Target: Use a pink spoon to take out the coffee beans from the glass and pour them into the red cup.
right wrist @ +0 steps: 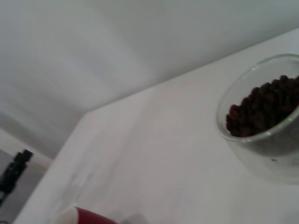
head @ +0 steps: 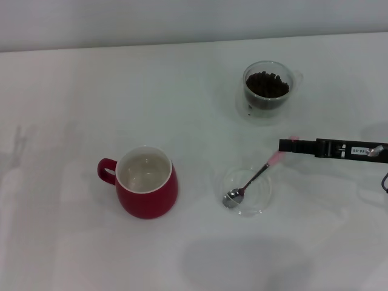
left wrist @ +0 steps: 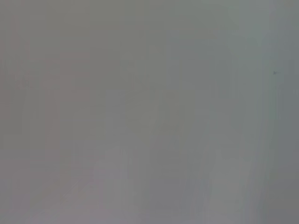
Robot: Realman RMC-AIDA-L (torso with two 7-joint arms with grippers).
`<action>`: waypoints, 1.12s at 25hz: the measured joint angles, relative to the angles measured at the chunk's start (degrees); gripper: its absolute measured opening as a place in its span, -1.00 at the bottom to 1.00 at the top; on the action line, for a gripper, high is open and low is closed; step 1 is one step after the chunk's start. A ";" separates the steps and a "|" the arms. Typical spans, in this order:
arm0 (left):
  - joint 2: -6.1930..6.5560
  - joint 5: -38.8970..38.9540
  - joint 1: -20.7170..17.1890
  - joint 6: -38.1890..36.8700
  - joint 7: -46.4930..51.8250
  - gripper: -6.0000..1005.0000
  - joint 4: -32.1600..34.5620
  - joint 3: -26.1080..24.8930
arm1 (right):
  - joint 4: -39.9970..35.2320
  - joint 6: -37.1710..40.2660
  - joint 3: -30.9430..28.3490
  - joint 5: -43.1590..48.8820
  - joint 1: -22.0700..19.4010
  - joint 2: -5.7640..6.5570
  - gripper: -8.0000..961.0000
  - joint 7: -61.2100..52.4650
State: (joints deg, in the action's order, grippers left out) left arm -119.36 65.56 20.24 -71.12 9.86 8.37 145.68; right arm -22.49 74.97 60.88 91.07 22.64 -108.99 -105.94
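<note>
Here, working across the head view from the left, the red cup [head: 146, 183] stood at lower left of centre, loop handle pointing left, its white inside holding no beans that I could see. The left arm showed only at the left edge of the right wrist view, and its wrist camera gave only blank grey.

Next came the shallow clear glass dish [head: 247, 191] at lower centre-right, with the pink spoon [head: 251, 180] lying in it: metal bowl resting low in the dish, pale pink handle rising up and to the right over the rim. That long axis ran straight toward the right gripper [head: 289, 143], which reached in from the right edge with its black tip at the handle's end. I judged it the arm for the pickup, though I could not tell whether its fingers were parted, closed or gripping the handle.

Above, at upper right, the glass [head: 266, 91] stood upright with the coffee beans [head: 267, 84] heaped inside, well apart from the cup. The table [head: 73, 91] carried everything.
</note>
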 joint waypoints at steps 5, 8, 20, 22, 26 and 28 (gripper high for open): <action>0.00 -0.14 -0.06 -0.12 0.02 0.59 0.09 0.15 | -0.23 -2.92 -0.06 0.79 0.16 -0.55 -0.40 0.11; 0.00 -0.27 -0.05 -0.29 0.03 0.59 0.16 0.21 | -0.52 -4.05 -0.25 0.79 0.13 -0.72 -0.36 0.85; 0.01 -0.35 -0.02 -0.44 0.07 0.60 0.24 0.31 | -3.93 -10.37 -3.03 0.36 -0.95 -1.31 -0.11 5.41; 0.01 -0.34 -0.02 -0.45 0.07 0.60 0.24 0.31 | -4.07 -11.10 -5.75 0.31 -1.02 -1.80 -0.08 6.82; 0.01 -0.23 -0.02 -0.45 0.07 0.60 0.25 0.09 | -4.09 -10.06 -16.39 0.23 -1.22 -4.26 0.18 15.06; 0.01 -0.15 -0.02 -0.44 0.07 0.60 0.24 0.00 | -3.69 -9.12 -22.21 -0.40 -1.48 -5.46 0.35 21.01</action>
State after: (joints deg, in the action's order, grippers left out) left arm -119.35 65.41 20.22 -71.55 9.94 8.61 145.68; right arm -26.18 65.85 38.67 90.67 21.17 -114.45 -84.93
